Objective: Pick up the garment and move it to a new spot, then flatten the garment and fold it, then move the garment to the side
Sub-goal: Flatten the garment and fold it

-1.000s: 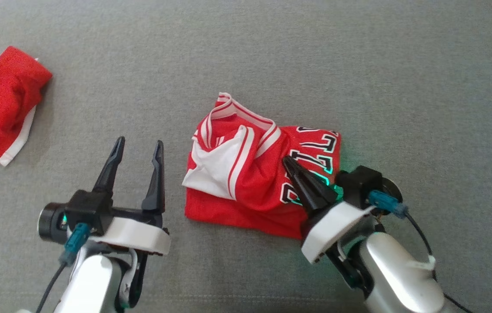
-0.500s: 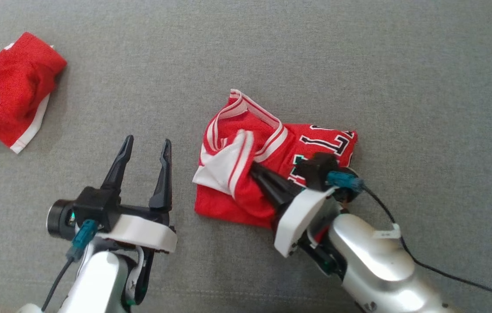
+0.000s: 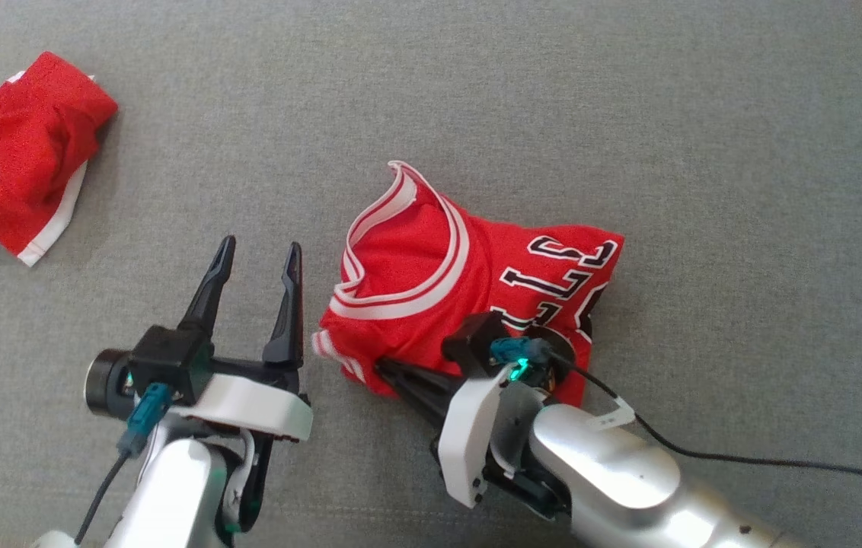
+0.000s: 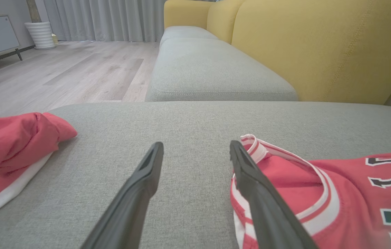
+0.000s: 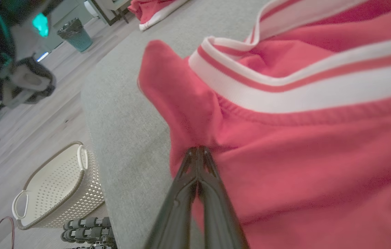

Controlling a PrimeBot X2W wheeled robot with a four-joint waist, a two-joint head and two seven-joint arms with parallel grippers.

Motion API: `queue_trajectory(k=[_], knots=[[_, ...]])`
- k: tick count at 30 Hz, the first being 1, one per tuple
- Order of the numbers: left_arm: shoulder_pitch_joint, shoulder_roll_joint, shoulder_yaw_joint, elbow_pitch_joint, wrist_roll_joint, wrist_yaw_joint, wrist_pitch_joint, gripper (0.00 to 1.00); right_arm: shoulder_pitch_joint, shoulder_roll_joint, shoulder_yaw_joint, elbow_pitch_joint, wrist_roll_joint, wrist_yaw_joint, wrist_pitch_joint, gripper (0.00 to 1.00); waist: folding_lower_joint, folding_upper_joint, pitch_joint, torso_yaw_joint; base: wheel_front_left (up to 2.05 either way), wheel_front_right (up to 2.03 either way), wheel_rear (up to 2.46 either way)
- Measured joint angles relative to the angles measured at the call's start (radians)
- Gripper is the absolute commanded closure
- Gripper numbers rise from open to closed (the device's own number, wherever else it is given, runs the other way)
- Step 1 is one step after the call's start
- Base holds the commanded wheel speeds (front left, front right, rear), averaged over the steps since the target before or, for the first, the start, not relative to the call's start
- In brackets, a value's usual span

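The garment (image 3: 431, 266) is a red jersey with white-striped trim and black lettering, lying rumpled in the middle of the grey cushion (image 3: 629, 114). My right gripper (image 3: 383, 367) is at its near left corner, shut on a pinch of red fabric. In the right wrist view the closed right gripper (image 5: 198, 149) bites into the garment (image 5: 302, 145) just below the striped trim. My left gripper (image 3: 260, 251) stands open just left of the garment, holding nothing. In the left wrist view the left gripper (image 4: 195, 147) has its right finger beside the garment's (image 4: 320, 193) striped edge.
A second red piece of clothing (image 3: 12, 167) lies at the cushion's far left. The yellow sofa back (image 4: 320, 45) rises behind the cushions. On the floor past the cushion's edge stand a white woven basket (image 5: 60, 186) and a teal bin (image 5: 74, 34).
My right gripper has moved left and toward me, pulling the garment's fold along. The white flap has turned over and the jersey lies more spread out. The left gripper has stayed put.
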Motion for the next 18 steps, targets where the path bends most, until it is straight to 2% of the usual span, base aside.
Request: queue_trajectory(k=[5,10,12,13,17,18], knots=[[0.0,-0.007,0.009,-0.001,-0.007,0.0,0.0,0.0,-0.02,-0.031,0.041,-0.059,0.003,0.0,-0.057,1.0,0.0,0.0,-0.005,-0.008,0.0,0.0,0.0],[0.003,-0.007,0.023,-0.001,-0.007,0.0,0.0,0.0,-0.014,-0.102,-0.063,-0.173,-0.009,0.0,-0.143,1.0,0.0,0.0,-0.017,-0.023,0.0,0.0,0.0],[0.005,-0.007,0.025,-0.001,-0.007,0.0,0.0,0.0,0.011,-0.125,-0.149,-0.233,-0.026,0.0,-0.169,1.0,0.0,0.0,-0.025,-0.031,0.0,0.0,0.0],[0.009,-0.005,0.027,-0.002,-0.007,0.0,-0.003,0.0,0.063,-0.135,-0.263,-0.288,-0.05,0.0,-0.192,1.0,0.0,0.0,-0.033,-0.038,0.0,0.0,0.0],[0.015,0.007,0.037,-0.01,-0.006,0.001,-0.003,0.0,0.207,-0.137,-0.523,-0.385,-0.136,0.0,-0.196,1.0,0.0,0.0,-0.051,-0.053,0.0,0.0,0.0],[0.016,0.01,0.042,-0.015,-0.006,0.002,-0.003,0.0,0.246,-0.131,-0.587,-0.414,-0.158,0.0,-0.191,0.77,0.0,0.0,-0.054,-0.058,0.0,0.0,0.0]])
